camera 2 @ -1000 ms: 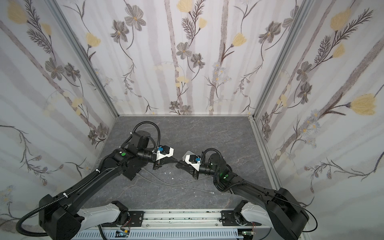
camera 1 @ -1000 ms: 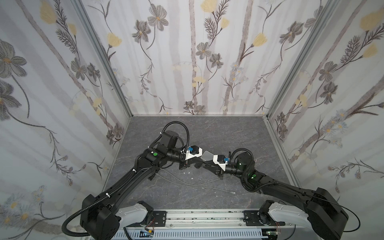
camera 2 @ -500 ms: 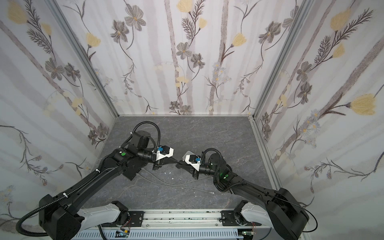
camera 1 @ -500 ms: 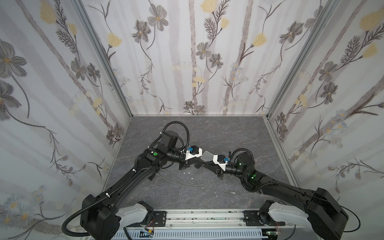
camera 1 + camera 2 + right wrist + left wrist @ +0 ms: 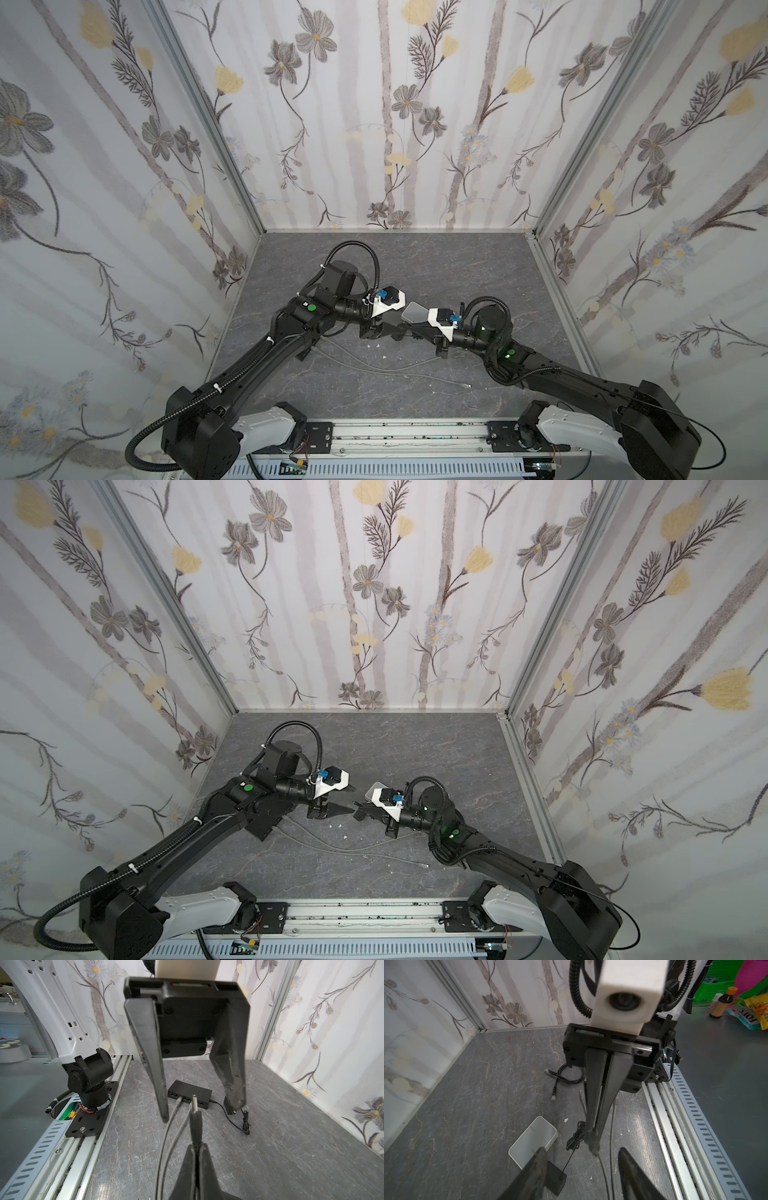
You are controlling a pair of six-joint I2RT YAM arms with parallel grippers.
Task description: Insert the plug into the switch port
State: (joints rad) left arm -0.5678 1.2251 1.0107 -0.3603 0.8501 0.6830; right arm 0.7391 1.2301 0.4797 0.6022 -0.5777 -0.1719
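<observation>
The plug (image 5: 195, 1118), a black barrel with a metal tip, sticks out of my right gripper (image 5: 196, 1147), which is shut on it well above the floor. My left gripper (image 5: 581, 1150) stands open around the plug's tip without touching it. In a top view the left gripper (image 5: 349, 799) and the right gripper (image 5: 357, 812) meet tip to tip mid-floor. The switch, a flat white box (image 5: 533, 1138) with a pale grey top, lies on the floor just beyond them, also seen in a top view (image 5: 413, 312). Its port is not visible.
A black adapter block (image 5: 555, 1180) with a thin bundled wire (image 5: 576, 1136) lies beside the white box. A black multi-port box (image 5: 190, 1095) with two grey cables (image 5: 166, 1147) plugged in sits under the left arm. A black patch cable (image 5: 564, 1078) lies loose. Patterned walls enclose the floor; a metal rail (image 5: 395, 432) runs along the front.
My left gripper has opened and let go of the plug. My right gripper has closed the last bit onto it. Both arms stay where they were.
</observation>
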